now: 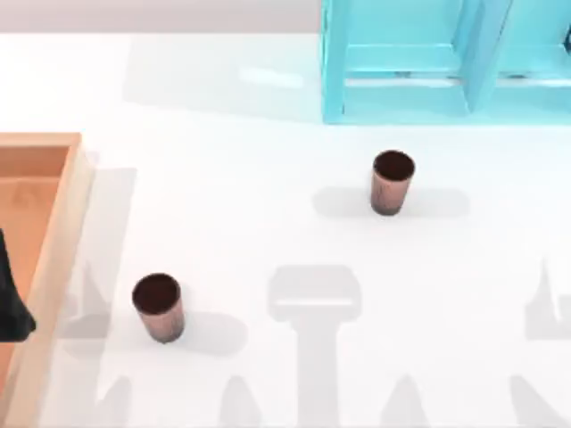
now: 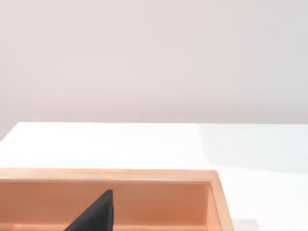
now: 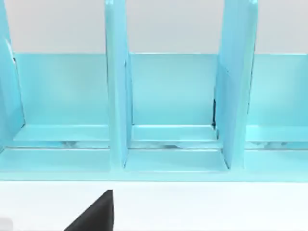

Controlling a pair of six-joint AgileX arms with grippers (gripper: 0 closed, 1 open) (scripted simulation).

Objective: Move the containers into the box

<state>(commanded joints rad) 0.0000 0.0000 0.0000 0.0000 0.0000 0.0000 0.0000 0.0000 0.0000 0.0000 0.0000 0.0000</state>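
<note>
Over on the far left of the counter [image 1: 268,134] sits the box [image 1: 53,232], its tan rim running down the counter's left edge and its orange floor bare where I can see it. A dark piece of the left hand [image 1: 11,303] hangs over the box's floor, right at the left edge of the top view; the left wrist view catches the same dark finger [image 2: 96,214] in front of the box's inner wall [image 2: 144,199]. Whether that hand is spread or pinched together, I cannot tell.

Moving right, the first container [image 1: 159,306] stands upright on the counter, near the box's rim but clear of it, dark mouth facing up, nothing touching it.

Further right and farther back, the second container [image 1: 391,182] stands upright as well, well apart from the first and well apart from the box. Both cups are out on the open counter, neither one in the box.

Behind that second cup, at the back right, is the light blue shelf frame [image 1: 401,62]. The right wrist view looks straight at its compartments [image 3: 173,96], with a dark finger of the right hand [image 3: 96,214] over white counter short of the shelf. Spread or closed there, I cannot tell either.
</note>
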